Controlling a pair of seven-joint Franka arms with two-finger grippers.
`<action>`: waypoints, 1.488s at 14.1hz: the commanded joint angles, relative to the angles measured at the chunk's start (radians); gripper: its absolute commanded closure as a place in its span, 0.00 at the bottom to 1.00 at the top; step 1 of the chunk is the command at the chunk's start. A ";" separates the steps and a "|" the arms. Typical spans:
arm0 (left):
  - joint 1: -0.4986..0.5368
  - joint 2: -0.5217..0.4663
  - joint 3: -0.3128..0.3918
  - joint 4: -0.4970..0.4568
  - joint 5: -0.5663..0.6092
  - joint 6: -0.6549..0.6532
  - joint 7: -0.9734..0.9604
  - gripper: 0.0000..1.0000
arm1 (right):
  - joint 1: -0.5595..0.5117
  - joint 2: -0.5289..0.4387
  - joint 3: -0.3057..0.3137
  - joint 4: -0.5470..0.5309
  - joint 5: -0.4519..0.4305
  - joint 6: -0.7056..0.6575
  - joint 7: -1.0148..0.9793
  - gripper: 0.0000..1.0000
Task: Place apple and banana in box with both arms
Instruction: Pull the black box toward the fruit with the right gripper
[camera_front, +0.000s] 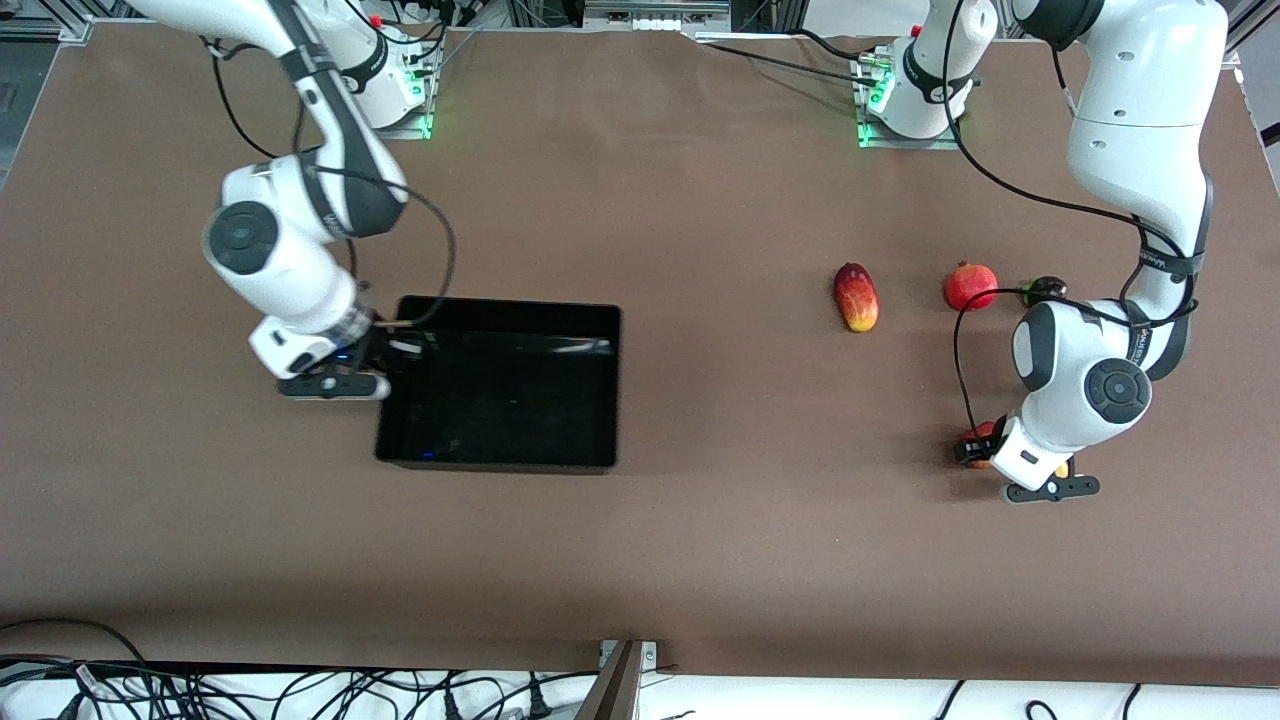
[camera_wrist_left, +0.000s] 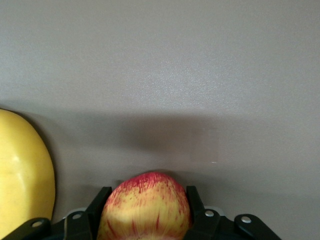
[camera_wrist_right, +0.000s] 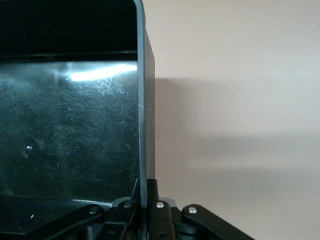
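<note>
Left wrist view shows the left gripper (camera_wrist_left: 145, 220) closing on the apple (camera_wrist_left: 145, 207) beside the banana (camera_wrist_left: 22, 175), while the right gripper (camera_wrist_right: 142, 200) pinches the box (camera_wrist_right: 145, 125) wall.
</note>
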 joint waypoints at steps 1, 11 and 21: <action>-0.001 -0.014 0.001 -0.054 0.009 0.064 -0.012 0.73 | 0.129 0.155 -0.007 0.197 0.016 -0.026 0.202 1.00; -0.008 -0.048 0.001 -0.069 0.014 0.027 -0.009 1.00 | 0.363 0.423 -0.016 0.479 0.014 0.066 0.408 1.00; -0.163 -0.321 0.004 -0.052 0.003 -0.372 -0.111 1.00 | 0.354 0.392 -0.018 0.475 0.019 0.044 0.385 0.00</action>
